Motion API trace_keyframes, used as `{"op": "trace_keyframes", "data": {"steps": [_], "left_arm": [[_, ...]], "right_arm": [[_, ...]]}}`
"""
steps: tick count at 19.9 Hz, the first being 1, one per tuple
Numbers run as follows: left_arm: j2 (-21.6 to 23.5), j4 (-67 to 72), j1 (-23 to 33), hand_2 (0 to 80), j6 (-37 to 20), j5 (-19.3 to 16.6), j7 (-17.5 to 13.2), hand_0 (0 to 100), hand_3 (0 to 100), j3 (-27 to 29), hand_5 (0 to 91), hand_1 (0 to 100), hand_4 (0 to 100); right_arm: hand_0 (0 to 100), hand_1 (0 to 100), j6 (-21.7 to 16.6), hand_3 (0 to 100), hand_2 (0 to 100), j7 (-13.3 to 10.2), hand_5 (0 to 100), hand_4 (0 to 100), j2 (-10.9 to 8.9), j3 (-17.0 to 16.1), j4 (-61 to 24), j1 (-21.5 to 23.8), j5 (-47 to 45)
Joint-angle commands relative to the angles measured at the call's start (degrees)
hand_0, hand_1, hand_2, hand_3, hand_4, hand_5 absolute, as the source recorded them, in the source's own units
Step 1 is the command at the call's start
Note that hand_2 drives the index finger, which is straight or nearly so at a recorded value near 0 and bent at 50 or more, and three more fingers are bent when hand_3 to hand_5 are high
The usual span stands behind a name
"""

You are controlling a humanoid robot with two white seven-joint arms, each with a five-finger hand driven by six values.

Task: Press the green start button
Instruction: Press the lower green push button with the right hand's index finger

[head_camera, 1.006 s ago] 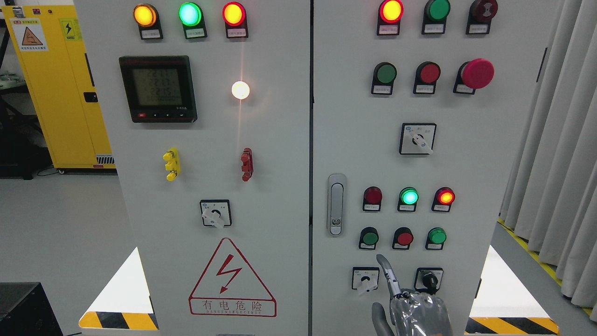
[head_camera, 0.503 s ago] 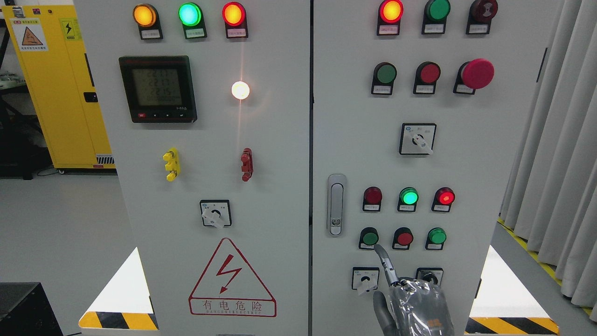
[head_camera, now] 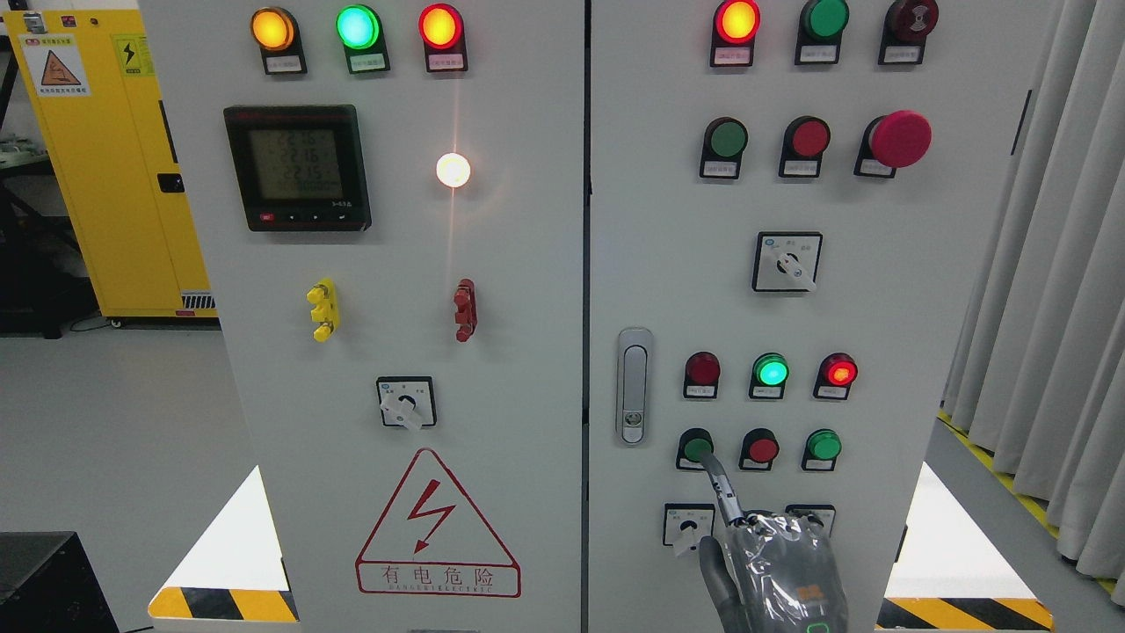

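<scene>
Low on the right-hand door of the pale grey control cabinet (head_camera: 879, 308), the round green start button (head_camera: 695, 447) sits leftmost in a row of 3 push buttons, just beside a round red button (head_camera: 761, 449) and, further right, a second green button (head_camera: 823, 445). Rising from the bottom edge right of the middle, the right hand (head_camera: 773, 571), grey and wrapped in clear film, has 1 finger extended while the rest stay curled together, holding nothing. Over the last second that fingertip has climbed from below the row, near the small white rotary switch (head_camera: 688, 527), up and leftward, and now its tip (head_camera: 708, 460) touches the lower right edge of the start button. Judging from this, the press is beginning or just made; the lit lamps above the row look the same as before, so no response shows yet. No left hand is visible.
</scene>
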Motion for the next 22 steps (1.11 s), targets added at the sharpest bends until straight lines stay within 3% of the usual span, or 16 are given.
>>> {"op": "trace_keyframes", "data": {"steps": [1, 22], "left_arm": [[0.0, 0.0, 0.0, 0.0, 0.0, 0.0, 0.0, 12, 0, 0.0, 0.0, 56, 0], [0.0, 0.0, 0.0, 0.0, 0.0, 0.0, 0.0, 12, 0, 0.0, 0.0, 56, 0]], "right_arm": [[68, 97, 0.0, 100, 0, 0.1, 100, 100, -0.07, 0.2, 2.3, -0.8, -0.1], [71, 96, 0.1, 100, 0, 1.1, 100, 100, 0.28, -0.5, 3.9, -2.2, -1.0]]}}
